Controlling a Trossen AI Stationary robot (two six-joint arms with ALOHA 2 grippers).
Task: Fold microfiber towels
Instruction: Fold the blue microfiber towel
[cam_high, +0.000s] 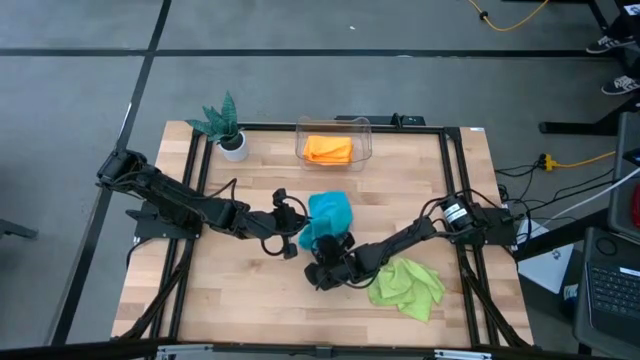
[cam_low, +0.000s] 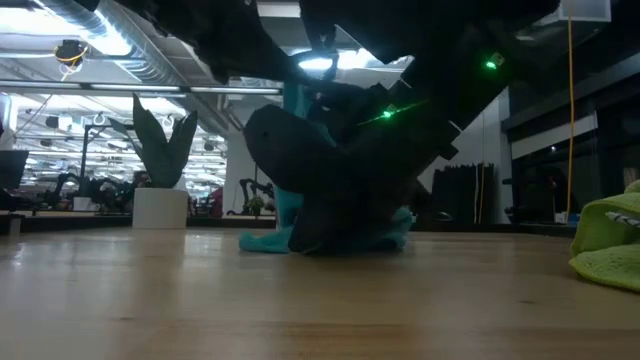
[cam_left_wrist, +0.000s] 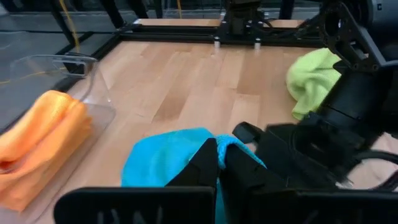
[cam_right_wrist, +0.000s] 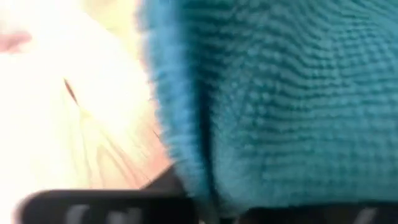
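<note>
A teal-blue microfiber towel (cam_high: 330, 212) sits bunched at the table's middle. Part of it is raised and its lower edge (cam_low: 262, 240) lies on the wood. My left gripper (cam_high: 298, 232) comes from the table's left and is shut on the towel. My right gripper (cam_high: 330, 250) comes from the right and sits low at the towel's near side, closed into the cloth (cam_right_wrist: 280, 93). A lime green towel (cam_high: 408, 285) lies crumpled near the right front. Folded orange towels (cam_high: 328, 149) rest in a clear container (cam_high: 362, 128) at the far edge. My left gripper pinches a raised fold of the teal towel (cam_left_wrist: 211, 144) between its two fingers, coming from the table's left and slanting slightly down. The cloth hangs from there to the table. My right gripper is closed on the towel's near lower part (cam_right_wrist: 193, 180), slanting down from the right. Its own body hides the exact spot and the number of layers.
A green artificial plant in a white pot (cam_high: 228, 128) stands at the far left. A black frame rail (cam_high: 300, 127) runs around the tabletop. Bare wood (cam_high: 230, 290) lies at the near left.
</note>
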